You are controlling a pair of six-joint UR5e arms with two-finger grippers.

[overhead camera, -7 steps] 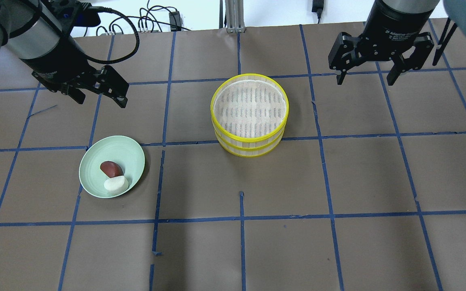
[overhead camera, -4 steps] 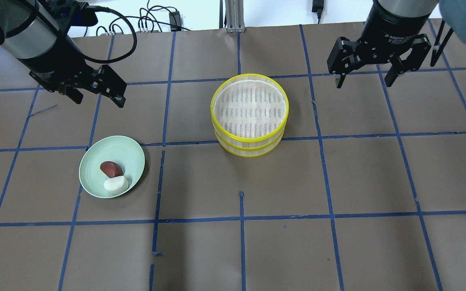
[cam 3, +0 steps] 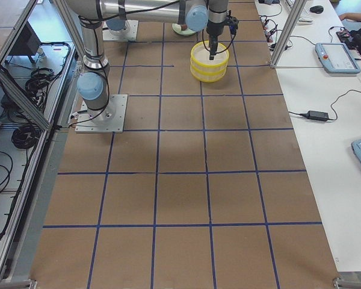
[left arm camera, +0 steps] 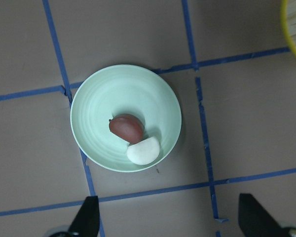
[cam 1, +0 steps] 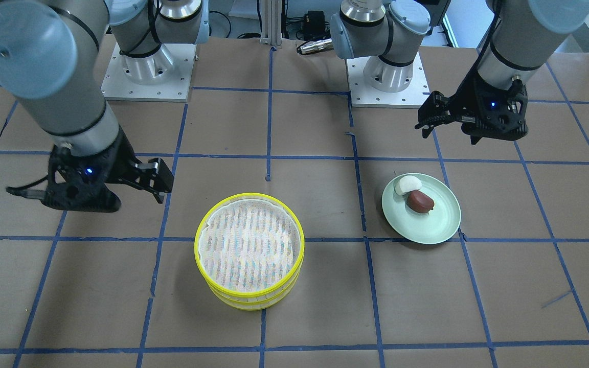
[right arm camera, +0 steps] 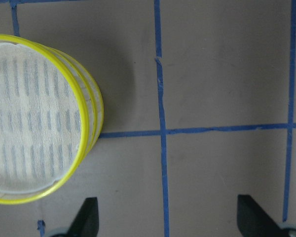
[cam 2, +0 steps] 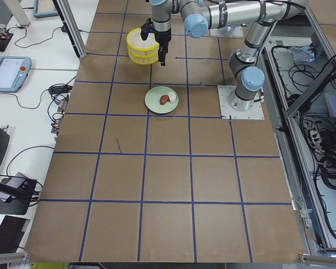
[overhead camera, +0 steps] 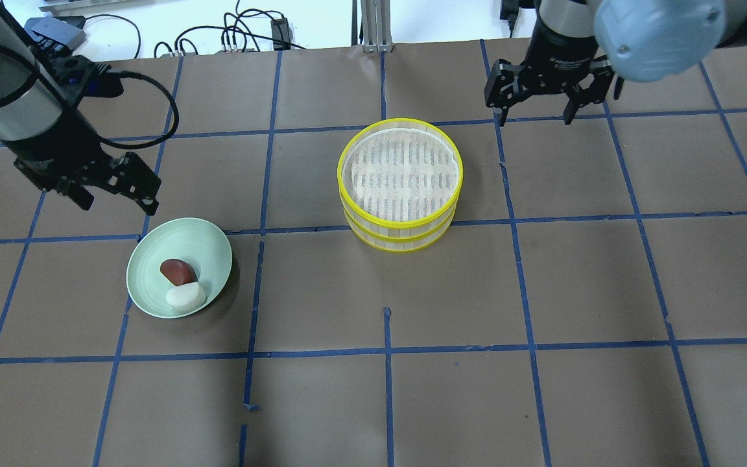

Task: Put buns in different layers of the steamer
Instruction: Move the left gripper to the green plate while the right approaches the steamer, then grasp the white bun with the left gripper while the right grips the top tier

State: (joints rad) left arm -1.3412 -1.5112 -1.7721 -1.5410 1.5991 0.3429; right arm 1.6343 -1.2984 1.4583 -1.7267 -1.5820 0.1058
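Brown bun (overhead camera: 177, 270) and white bun (overhead camera: 185, 296) lie on the plate (overhead camera: 208, 250); the steamer's (overhead camera: 399, 235) top layer is empty. Left end effector (overhead camera: 118, 204) and right end effector (overhead camera: 533, 119) are open and empty.

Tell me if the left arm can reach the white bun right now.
Probably yes. The left hand hangs open near the plate, and the white bun lies uncovered on it, only touching the brown bun.
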